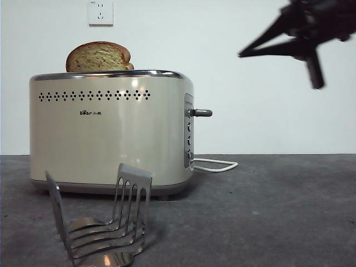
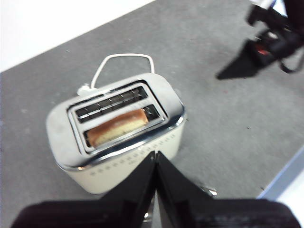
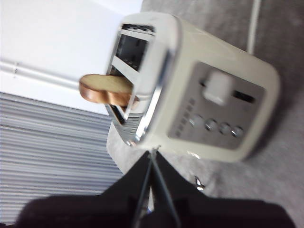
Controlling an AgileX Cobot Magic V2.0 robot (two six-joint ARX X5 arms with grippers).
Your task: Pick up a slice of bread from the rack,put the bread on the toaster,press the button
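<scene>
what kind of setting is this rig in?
Probably a lab test bench dressed as a kitchen, not a real one: toaster and toast rack on a bare grey table, plain white wall with one socket, corrugated shutter behind.

Toaster lever side: open counter beside it | Top: bread filled one slot, the other open | Front: rack stood close before toaster
</scene>
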